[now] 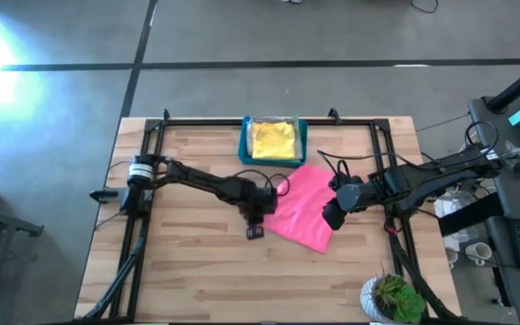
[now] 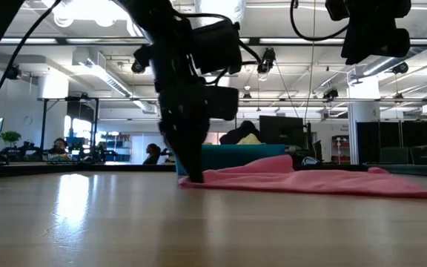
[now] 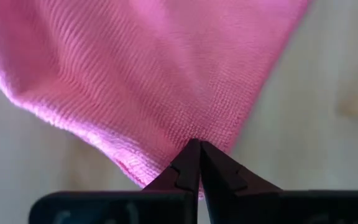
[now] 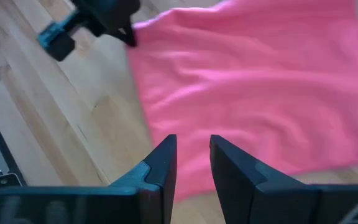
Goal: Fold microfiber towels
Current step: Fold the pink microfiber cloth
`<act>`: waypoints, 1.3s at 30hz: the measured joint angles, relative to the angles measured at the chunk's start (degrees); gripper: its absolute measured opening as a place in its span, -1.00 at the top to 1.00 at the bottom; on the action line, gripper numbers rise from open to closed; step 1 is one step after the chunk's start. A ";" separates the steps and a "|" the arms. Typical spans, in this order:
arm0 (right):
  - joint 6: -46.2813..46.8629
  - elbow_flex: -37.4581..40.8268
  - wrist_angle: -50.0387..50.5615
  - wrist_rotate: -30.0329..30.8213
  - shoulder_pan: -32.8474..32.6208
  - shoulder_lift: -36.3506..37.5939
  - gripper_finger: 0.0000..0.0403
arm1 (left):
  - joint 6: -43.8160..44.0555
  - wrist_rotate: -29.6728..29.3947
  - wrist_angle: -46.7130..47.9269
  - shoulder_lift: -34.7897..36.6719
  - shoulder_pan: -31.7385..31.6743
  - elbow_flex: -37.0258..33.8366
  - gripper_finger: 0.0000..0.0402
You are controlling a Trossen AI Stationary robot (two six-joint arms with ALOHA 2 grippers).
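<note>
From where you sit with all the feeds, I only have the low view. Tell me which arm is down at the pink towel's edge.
Observer: The left one. In the high view the left gripper sits at the pink towel's left corner.
Operator: Confirm it actually has cloth.
Observer: Its wrist view shows the fingertips shut together on the towel's edge.
Operator: Report the right gripper.
Observer: The right gripper hangs above the towel's opposite side, fingers apart, holding nothing.
Operator: Tell me what's in the bin behind.
Observer: A yellow towel lies inside the blue bin.
</note>
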State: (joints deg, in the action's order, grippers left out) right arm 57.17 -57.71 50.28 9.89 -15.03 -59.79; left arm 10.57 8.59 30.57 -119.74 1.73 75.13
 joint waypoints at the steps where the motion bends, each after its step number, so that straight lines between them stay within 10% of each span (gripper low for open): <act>1: -0.21 0.00 0.02 0.01 0.00 0.00 0.56 | 2.35 0.57 2.05 -0.02 0.36 -0.02 1.00; 8: -2.36 0.00 0.02 0.17 0.00 0.00 0.56 | 6.36 2.85 4.47 -0.05 2.89 -0.26 1.00; 23: -0.51 0.00 0.00 -1.07 0.00 0.00 0.56 | -12.67 5.97 -14.33 -0.50 9.66 -0.26 1.00; 31: 3.31 0.00 -0.02 -7.37 -2.28 0.00 0.56 | -0.31 9.87 -20.61 -0.55 14.12 -0.22 1.00; 39: 6.73 0.00 -1.63 -6.83 -10.06 -1.20 0.56 | 4.12 -2.83 -17.88 1.22 21.21 -0.08 1.00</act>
State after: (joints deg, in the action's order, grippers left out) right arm 63.90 -57.71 48.65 3.06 -25.09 -60.99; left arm 14.69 5.76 12.69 -118.52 22.94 75.05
